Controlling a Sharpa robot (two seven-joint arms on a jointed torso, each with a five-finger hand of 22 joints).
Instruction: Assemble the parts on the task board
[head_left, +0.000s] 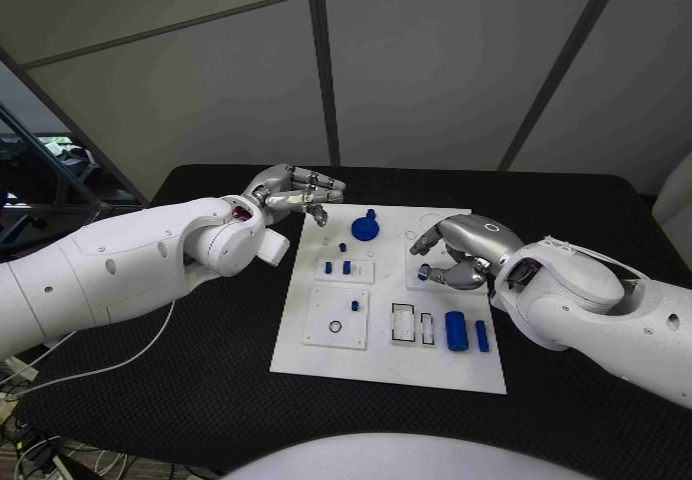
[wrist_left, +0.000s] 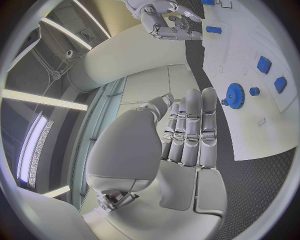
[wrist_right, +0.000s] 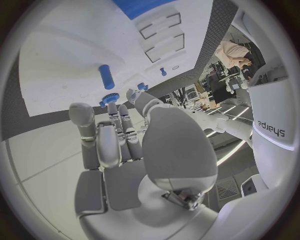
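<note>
Fingers on both hands look empty, spread loosely. Task board (head_left: 325, 360) lies mid-table, w/ blue parts on it so both arms reach. Left hand (head_left: 293, 192) hovers off its far-left corner, near the gear (head_left: 366, 227). Right hand (head_left: 459, 252) hangs over the board's right side, prob. lining up on a small blue peg (wrist_right: 106, 76).

1 white rectangular task board (head_left: 325, 360). On it, 1 blue toothed gear with hub (head_left: 366, 228), 2 long blue bars at the near right, one thick (head_left: 456, 331), one thin (head_left: 482, 336), and 2 short blue pegs (head_left: 338, 267) on the middle plate. Other tiny blue bits too small to count.
</note>
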